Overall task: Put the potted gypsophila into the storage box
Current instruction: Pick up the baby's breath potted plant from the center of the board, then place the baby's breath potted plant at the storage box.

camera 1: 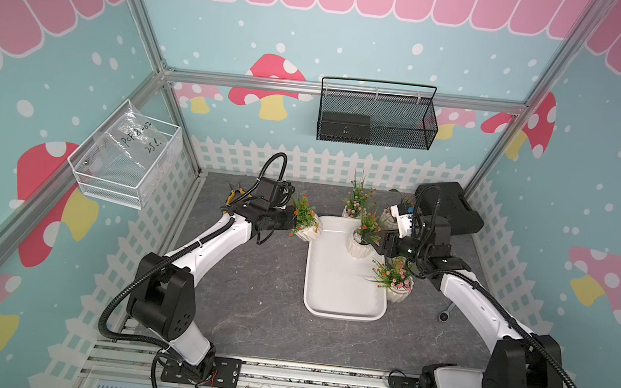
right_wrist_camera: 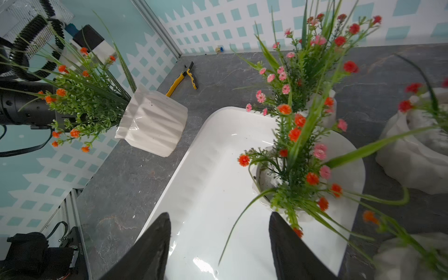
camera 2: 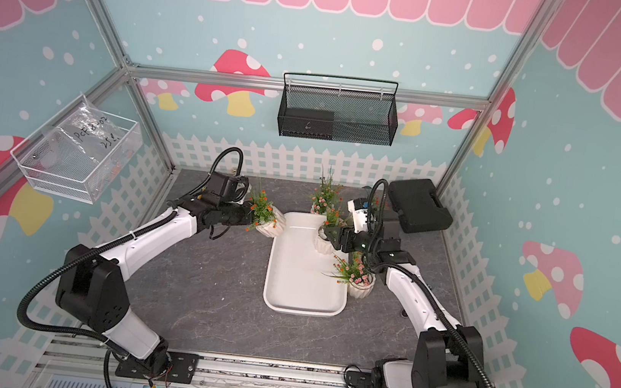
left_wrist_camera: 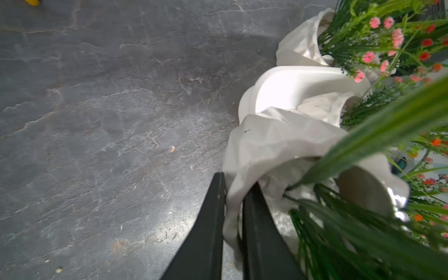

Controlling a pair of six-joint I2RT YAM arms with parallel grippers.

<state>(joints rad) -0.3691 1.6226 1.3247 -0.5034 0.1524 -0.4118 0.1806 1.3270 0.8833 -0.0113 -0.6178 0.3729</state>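
Teal mushroom-print walls (camera 1: 239, 35), aluminium frame (camera 1: 344, 89), grey slate floor (camera 1: 249, 295). Black mesh basket (camera 1: 377, 115) on back wall, white wire basket (camera 1: 125, 166) on side wall.

Yellow-handled pliers (right_wrist_camera: 181, 78) and a black hard case (camera 1: 454, 213) lie on the grey tabletop (camera 1: 249, 295).

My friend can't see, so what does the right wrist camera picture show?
The right gripper, jaws open, hovers over the white storage box, where one flowering pot stands. Further off, a tilted pot hangs at the left arm, and yellow pliers lie on the grey table.
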